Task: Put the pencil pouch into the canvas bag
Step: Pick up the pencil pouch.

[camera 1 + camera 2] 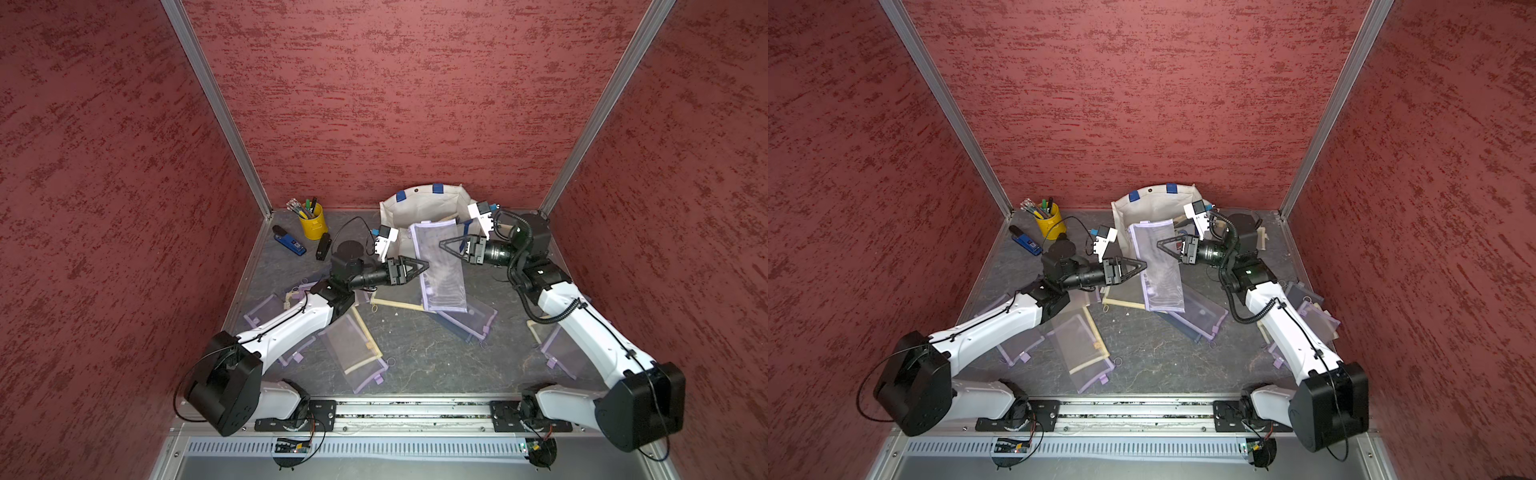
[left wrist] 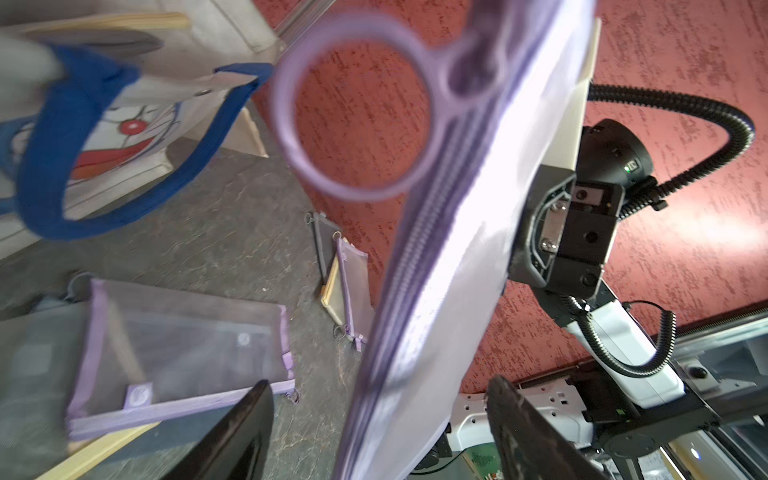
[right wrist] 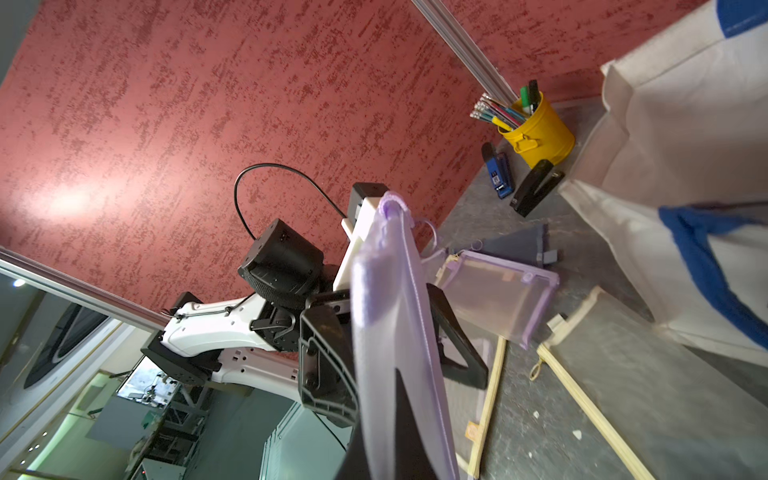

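The pouch (image 1: 442, 266) (image 1: 1160, 266), purple mesh, hangs in the air between the two arms, above the middle of the table (image 1: 419, 353). The right gripper (image 1: 445, 246) is pressed together on the pouch's edge on its own side, near the far end, and carries it. The left gripper (image 1: 423, 268) stands spread. In the left wrist view its fingers (image 2: 239, 432) sit on either side of the pouch's zip edge with gaps showing, so it straddles the pouch without pinching it.

The bag (image 1: 419, 208) (image 1: 1142, 203) stands open at the back edge of the table. In both top views the pouch's far end overlaps the bag's front rim. Whether that end is over the mouth or just short of it cannot be told, but most of the pouch is outside the bag.

A yellow cup (image 1: 311, 222) of pens stands in the back left corner, with a blue stapler (image 1: 291, 243) and a black stapler (image 1: 323, 246) just beside it. Spare pouches (image 1: 353, 349) lie flat across the table, one of them directly below the held pouch.
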Controlling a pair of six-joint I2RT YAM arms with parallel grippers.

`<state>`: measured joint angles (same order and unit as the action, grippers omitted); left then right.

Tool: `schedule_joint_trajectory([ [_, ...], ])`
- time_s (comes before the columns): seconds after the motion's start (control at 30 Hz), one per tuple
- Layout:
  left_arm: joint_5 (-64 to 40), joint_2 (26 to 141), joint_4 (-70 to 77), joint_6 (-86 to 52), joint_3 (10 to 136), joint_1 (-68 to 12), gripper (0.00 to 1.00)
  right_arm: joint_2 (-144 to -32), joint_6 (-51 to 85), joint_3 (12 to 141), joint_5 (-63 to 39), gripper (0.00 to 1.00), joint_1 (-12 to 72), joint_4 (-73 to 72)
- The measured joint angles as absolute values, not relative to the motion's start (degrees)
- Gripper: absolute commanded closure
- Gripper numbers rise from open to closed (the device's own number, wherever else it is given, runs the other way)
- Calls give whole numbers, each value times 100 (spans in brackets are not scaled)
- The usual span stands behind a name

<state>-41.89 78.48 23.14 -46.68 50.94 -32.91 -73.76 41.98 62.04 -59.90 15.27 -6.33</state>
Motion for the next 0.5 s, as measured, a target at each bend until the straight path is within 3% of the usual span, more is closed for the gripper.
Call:
schedule_joint_trajectory([
  [0.03,-4204,7911,2414,-4672,5175,-3308,27,-7441,4276,6259,-6010,100,1527,-740],
  [0.07,-4222,7979,2526,-4685,5240,-3319,39,-7496,4348,6300,-6029,100,1527,-843],
  [0.13,-4261,8095,2700,-4733,5325,-3317,71,-7559,4445,6318,-6047,100,1527,-976],
  [0.2,-4303,8211,2770,-4729,5446,-3295,90,-7577,4482,6318,-6051,100,1527,-996],
  [0.23,-4322,8241,2790,-4737,5496,-3273,99,-7577,4477,6324,-6049,92,1527,-972],
  [0.3,-4344,8248,2770,-4663,5592,-3216,100,-7577,4410,6412,-6031,61,1527,-775],
  [0.37,-4366,8213,2561,-4552,5739,-3107,100,-7575,4198,6593,-5972,38,1527,-395],
  [0.5,-4206,8187,1039,-3645,6672,-2768,100,-7585,3437,7347,-5570,21,1522,932],
])
